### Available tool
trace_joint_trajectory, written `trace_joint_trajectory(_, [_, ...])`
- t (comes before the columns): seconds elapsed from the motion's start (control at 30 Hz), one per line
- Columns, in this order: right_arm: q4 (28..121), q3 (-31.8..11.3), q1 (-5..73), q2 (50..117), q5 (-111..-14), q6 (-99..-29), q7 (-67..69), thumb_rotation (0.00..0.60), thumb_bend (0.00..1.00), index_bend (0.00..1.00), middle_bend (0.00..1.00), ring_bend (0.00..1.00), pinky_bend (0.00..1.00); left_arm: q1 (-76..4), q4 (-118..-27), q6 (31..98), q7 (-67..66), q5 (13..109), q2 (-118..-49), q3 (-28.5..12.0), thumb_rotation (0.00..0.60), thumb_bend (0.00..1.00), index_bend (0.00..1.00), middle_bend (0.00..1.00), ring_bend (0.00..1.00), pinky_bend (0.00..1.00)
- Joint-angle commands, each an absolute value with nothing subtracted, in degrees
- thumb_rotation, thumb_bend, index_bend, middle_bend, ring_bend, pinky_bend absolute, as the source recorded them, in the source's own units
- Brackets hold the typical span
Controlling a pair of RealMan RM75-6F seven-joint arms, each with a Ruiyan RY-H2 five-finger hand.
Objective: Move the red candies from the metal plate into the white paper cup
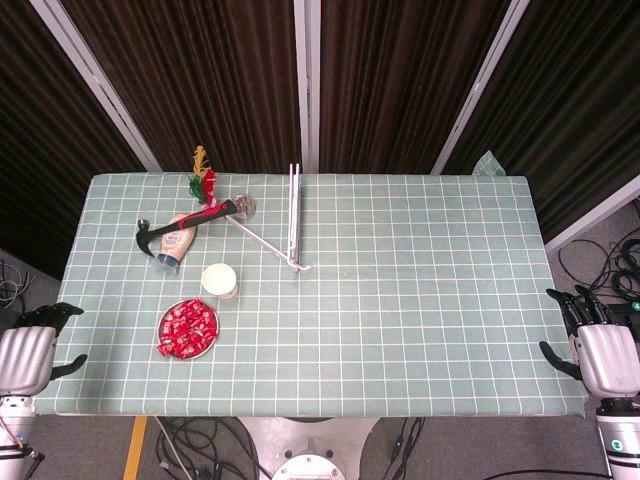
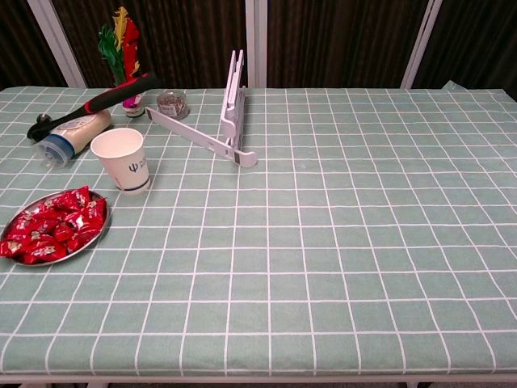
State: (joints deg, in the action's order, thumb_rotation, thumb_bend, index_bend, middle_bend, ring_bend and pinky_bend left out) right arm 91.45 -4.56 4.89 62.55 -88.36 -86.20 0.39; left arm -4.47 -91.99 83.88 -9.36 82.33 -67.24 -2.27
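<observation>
Several red wrapped candies (image 1: 186, 329) (image 2: 55, 229) lie heaped on a round metal plate (image 1: 205, 349) (image 2: 95, 242) at the table's front left. Just behind the plate stands the white paper cup (image 1: 220, 282) (image 2: 121, 159), upright and open at the top. My left hand (image 1: 28, 352) hangs off the table's left edge, well left of the plate, its fingers apart and holding nothing. My right hand (image 1: 598, 345) sits off the right edge, far from the plate, also holding nothing. The chest view shows neither hand.
Behind the cup lie a red-and-black hammer (image 1: 185, 221) (image 2: 93, 103) across a tipped bottle (image 1: 173, 246) (image 2: 71, 135). A white folding stand (image 1: 291, 225) (image 2: 229, 121), a small jar (image 1: 243, 207) (image 2: 172, 103) and a feathered toy (image 1: 204, 176) (image 2: 121, 48) stand further back.
</observation>
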Motion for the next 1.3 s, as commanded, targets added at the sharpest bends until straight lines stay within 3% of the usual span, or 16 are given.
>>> trace_joint_trajectory(0.03, [91.67, -4.67, 5.01, 62.49, -88.27, -86.15, 0.19, 0.6, 0.16, 0.17, 0.24, 0.11, 0.25, -4.46, -91.93, 83.8, -9.32, 82.27, -67.31, -2.23, 0.6, 0.12, 0.37, 0.38, 0.29, 0.32])
trace_joint_trajectory(0.4, [91.52, -4.57, 4.19, 62.0, -88.72, -87.99, 0.89, 0.6, 0.16, 0.17, 0.24, 0.11, 0.25, -4.47, -92.17, 84.27, -8.91, 83.56, -66.85, -1.94, 0.6, 0.12, 0.37, 0.38, 0.29, 0.32])
trace_joint_trajectory(0.67, [91.53, -4.84, 4.27, 61.33, -89.47, -88.84, 1.03, 0.6, 0.16, 0.17, 0.24, 0.11, 0.25, -8.7, -91.57, 80.19, -7.41, 86.89, -65.6, -2.5, 0.6, 0.12, 0.39, 0.38, 0.29, 0.34])
trace_joint_trajectory(0.8, [91.83, -4.98, 4.54, 60.96, -89.67, -88.74, 0.76, 0.6, 0.16, 0.17, 0.24, 0.11, 0.25, -12.75, -90.22, 75.41, -5.12, 89.39, -65.67, -2.44, 0.6, 0.12, 0.4, 0.41, 0.33, 0.57])
trace_joint_trajectory(0.97, [92.24, -5.08, 4.52, 60.48, -89.57, -88.88, 0.29, 0.6, 0.16, 0.17, 0.24, 0.11, 0.25, -18.21, -86.57, 68.96, -2.79, 91.59, -67.68, -2.38, 0.6, 0.13, 0.41, 0.46, 0.61, 0.96])
trace_joint_trajectory(1.1, [92.58, -5.03, 4.5, 60.22, -89.36, -88.71, -0.07, 0.6, 0.16, 0.17, 0.24, 0.11, 0.25, -21.8, -83.74, 64.65, -4.92, 93.09, -70.01, -1.83, 0.6, 0.13, 0.41, 0.45, 0.72, 1.0])
trace_joint_trajectory(1.3, [92.81, -4.95, 4.43, 60.14, -88.87, -88.41, -0.38, 0.6, 0.16, 0.17, 0.24, 0.11, 0.25, -25.56, -81.56, 58.89, -6.93, 93.18, -73.64, -0.64, 0.6, 0.13, 0.38, 0.42, 0.79, 1.0])
